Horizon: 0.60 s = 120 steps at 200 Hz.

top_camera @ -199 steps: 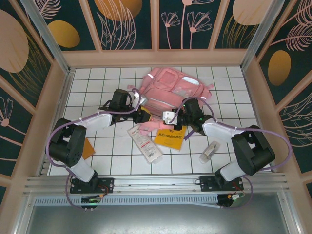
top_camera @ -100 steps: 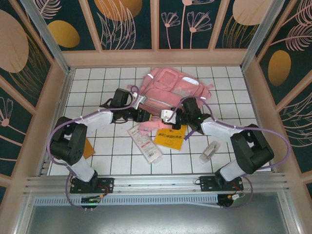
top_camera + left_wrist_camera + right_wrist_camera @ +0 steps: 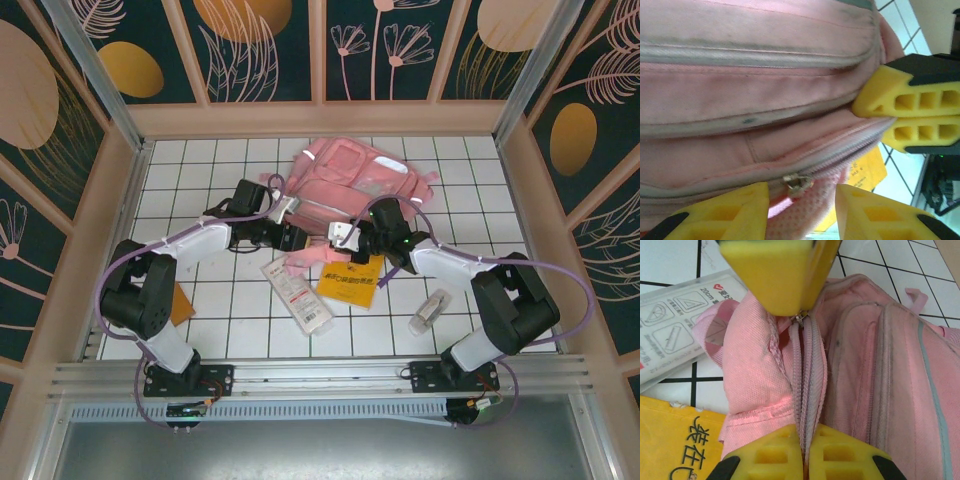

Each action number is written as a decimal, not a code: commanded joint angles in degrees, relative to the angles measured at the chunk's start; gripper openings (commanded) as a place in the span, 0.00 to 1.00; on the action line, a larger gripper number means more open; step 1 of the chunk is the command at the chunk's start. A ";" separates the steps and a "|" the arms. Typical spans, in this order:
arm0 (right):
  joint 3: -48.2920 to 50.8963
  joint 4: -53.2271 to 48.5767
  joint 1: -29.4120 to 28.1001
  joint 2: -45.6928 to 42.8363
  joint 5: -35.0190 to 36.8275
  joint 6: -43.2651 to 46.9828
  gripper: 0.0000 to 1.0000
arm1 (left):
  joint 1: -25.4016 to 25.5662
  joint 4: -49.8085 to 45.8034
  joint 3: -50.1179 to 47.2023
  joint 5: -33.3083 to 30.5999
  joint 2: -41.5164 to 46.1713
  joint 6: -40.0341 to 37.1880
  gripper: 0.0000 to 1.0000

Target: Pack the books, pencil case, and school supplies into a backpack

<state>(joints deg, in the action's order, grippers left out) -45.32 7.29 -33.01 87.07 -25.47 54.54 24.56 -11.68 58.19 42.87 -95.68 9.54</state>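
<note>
The pink backpack [image 3: 355, 185] lies at the back middle of the table, its near edge lifted between both grippers. My right gripper [image 3: 804, 450] is shut on the backpack's zipper seam [image 3: 810, 370]; it shows too in the left wrist view [image 3: 872, 121]. My left gripper [image 3: 802, 205] stands part open, its jaws either side of the zipper pull [image 3: 797, 184] and pink mesh fabric. The yellow book [image 3: 350, 282] lies just in front of the backpack. Left of the book lies the white ruler set [image 3: 296, 293]. A small translucent tube [image 3: 430, 310] rests at the front right.
An orange flat thing [image 3: 180, 303] sits by the left arm's base link. Wooden walls [image 3: 320, 118] close in the white tiled table [image 3: 200, 180] on three sides. Purple cables loop off both arms.
The left arm has shifted a little toward the backpack's edge. The right gripper has kept its hold on the seam in nearly the same place.
</note>
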 commanded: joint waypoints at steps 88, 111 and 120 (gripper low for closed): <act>-1.44 7.79 -1.18 -2.16 -3.88 0.04 0.00 | 0.29 -0.30 7.21 -7.46 -6.70 3.93 0.31; -1.02 8.01 -1.24 -2.53 -3.76 0.35 0.00 | 0.32 1.75 7.63 -8.53 -6.42 3.47 0.11; -0.76 7.92 -1.25 -2.61 -3.22 0.68 0.00 | 0.17 2.26 7.42 -9.63 -5.74 2.81 0.00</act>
<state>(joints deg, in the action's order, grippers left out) -45.28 9.06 -33.36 87.07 -25.96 54.08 25.08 -12.45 64.40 38.00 -101.45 12.43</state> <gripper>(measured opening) 0.072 0.125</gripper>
